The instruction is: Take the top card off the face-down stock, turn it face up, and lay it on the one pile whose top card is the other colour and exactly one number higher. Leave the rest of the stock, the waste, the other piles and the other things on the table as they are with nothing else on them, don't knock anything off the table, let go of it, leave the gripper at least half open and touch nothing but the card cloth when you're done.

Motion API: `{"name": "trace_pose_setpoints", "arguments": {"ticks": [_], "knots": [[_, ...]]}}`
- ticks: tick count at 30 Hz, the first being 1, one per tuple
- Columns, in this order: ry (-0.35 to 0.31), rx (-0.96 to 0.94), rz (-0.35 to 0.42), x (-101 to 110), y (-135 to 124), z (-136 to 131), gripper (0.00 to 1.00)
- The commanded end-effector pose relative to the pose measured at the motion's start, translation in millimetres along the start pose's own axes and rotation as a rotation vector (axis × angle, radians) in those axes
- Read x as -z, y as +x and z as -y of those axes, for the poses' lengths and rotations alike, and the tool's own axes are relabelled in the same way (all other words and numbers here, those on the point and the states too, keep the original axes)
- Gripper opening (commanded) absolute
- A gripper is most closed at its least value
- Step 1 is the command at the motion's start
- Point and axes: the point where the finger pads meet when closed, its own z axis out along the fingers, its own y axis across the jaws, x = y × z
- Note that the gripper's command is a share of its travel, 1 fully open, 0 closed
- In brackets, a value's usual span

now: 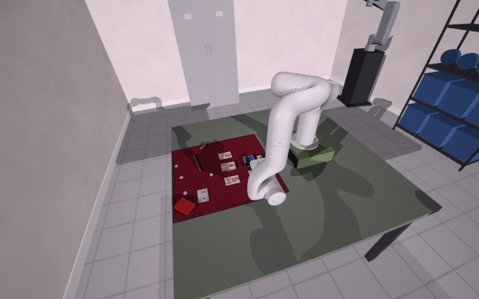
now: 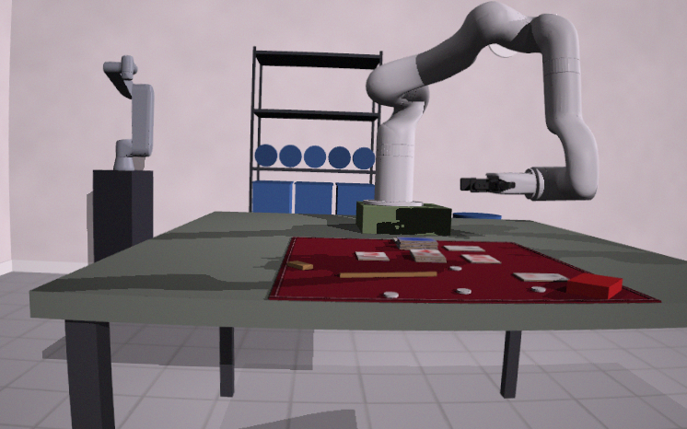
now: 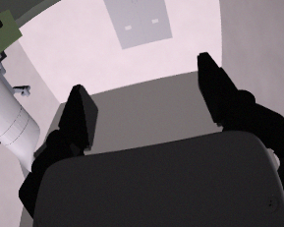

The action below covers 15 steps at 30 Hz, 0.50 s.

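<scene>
My gripper [image 1: 248, 162] [image 2: 465, 184] [image 3: 142, 83] is open and empty, held sideways above the card cloth [image 1: 217, 204] [image 2: 330, 287]. The face-down stock [image 1: 249, 158] [image 2: 416, 239] has a blue top and is partly hidden by the gripper in the top view. Left of it in that view lie a red 3 [image 1: 225, 154] [image 2: 371, 256], a thicker pile [image 1: 228, 165] [image 2: 427, 255] with a red top card whose number is unclear, and a red 5 [image 1: 232, 180] [image 2: 480, 259]. A pale card [image 2: 463, 248] lies right of the stock in the exterior view.
A red box [image 1: 185, 205] [image 2: 594, 285] lies beside another face-up card [image 1: 203, 195] [image 2: 540, 277]. A wooden stick [image 1: 197, 162] [image 2: 388, 274], a small wooden block [image 1: 202, 147] [image 2: 299, 264] and several white discs lie on the cloth. The green base box [image 1: 311, 158] [image 2: 403, 218] stands behind.
</scene>
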Motion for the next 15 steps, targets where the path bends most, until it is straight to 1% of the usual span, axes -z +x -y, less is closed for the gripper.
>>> {"name": "trace_pose_setpoints", "arguments": {"ticks": [1,6,8,12,15], "knots": [[0.0,-0.001,-0.007,0.4,-0.4,-0.4,1.0],[0.0,-0.001,-0.038,0.2,-0.5,-0.5,1.0],[0.0,-0.001,-0.038,0.2,-0.5,-0.5,1.0],[0.0,-0.001,-0.09,0.2,-0.5,-0.5,1.0],[0.0,-0.001,-0.146,0.3,-0.4,-0.5,1.0]]}}
